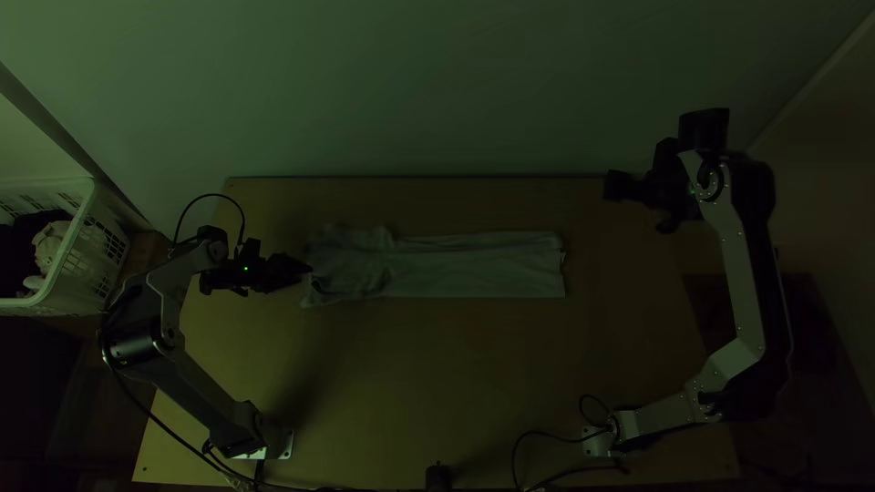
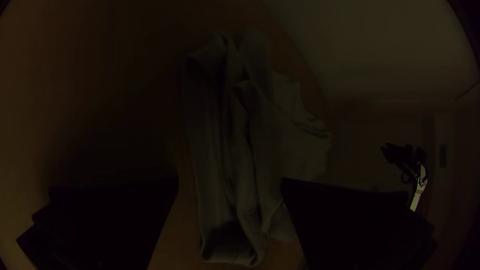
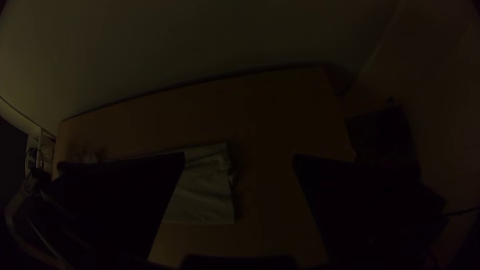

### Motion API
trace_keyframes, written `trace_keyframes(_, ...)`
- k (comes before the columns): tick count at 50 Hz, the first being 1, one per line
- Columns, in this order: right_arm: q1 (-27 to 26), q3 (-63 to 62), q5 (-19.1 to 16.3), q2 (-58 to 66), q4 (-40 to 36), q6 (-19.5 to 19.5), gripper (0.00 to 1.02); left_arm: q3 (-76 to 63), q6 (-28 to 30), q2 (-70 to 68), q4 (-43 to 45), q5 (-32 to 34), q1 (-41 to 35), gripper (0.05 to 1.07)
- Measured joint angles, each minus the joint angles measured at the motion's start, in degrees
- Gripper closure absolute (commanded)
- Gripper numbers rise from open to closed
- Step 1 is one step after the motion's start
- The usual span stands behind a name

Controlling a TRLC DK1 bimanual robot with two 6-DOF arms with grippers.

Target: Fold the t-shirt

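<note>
Right now your t-shirt lies as a long strip, seemingly folded lengthwise, with its long axis running left to right across the counter, roughly in line with the far edge. You have the left end effector at the strip's left end, the wider, rumpled one, so the cloth stretches off to the right from its tips. Those fingers stand apart, with nothing clamped between them; whether they touch the fabric or hang just above it, you can't tell.

Your right end effector is out beyond the strip's other end, off to the right and toward the far edge, its fingers apart too and well clear of the cloth. The left arm is clearly the nearer one.

If you fold end over end next, as seems likely, you'd want the left one to pinch the rumpled end and carry it rightward along that long axis. Take too thin a pinch and you could lift just the top layer and skew the strip.
</note>
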Motion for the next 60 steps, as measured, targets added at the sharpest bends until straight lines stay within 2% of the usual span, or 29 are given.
trace_keyframes(12,-0.44,-3.21,0.0,-2.4,0.2,-0.17,0.03,0.31,-4.7,0.48,2.62,0.61,-5.99,0.09)
trace_keyframes(19,-0.42,-4.61,-0.02,-3.02,0.46,-0.17,0.03,0.33,-10.54,0.59,7.13,-0.15,-10.21,0.09)
trace_keyframes(30,-0.42,-7.63,-0.02,-4.87,1.53,-0.17,0.03,1.49,-18.86,0.35,13.51,-6.36,-17.55,0.09)
trace_keyframes(38,-0.44,-11.56,-0.02,-7.48,3.67,-0.17,0.03,3.28,-22.6,0.02,14.93,-14.36,-22.71,0.11)
trace_keyframes(40,-0.44,-12.5,-0.02,-8.0,4.13,-0.17,0.03,3.76,-22.95,-0.15,14.91,-16.98,-23.98,0.18)
trace_keyframes(42,-0.44,-13.31,-0.02,-8.41,4.63,-0.17,0.03,3.98,-23.28,-0.37,14.8,-18.88,-24.9,0.29)
trace_keyframes(47,-0.44,-15.89,-0.02,-9.49,6.34,-0.15,0.03,4.31,-23.47,-0.9,14.01,-23.93,-26.64,0.8)
trace_keyframes(49,-0.44,-17.03,-0.02,-9.86,7.32,-0.15,0.03,4.33,-23.45,-1.07,13.81,-25.83,-26.99,1.04)
trace_keyframes(60,-0.48,-23.45,-0.02,-11.61,13.18,-0.15,0.03,5.57,-22.58,-1.16,8.79,-31.69,-26.49,1.04)
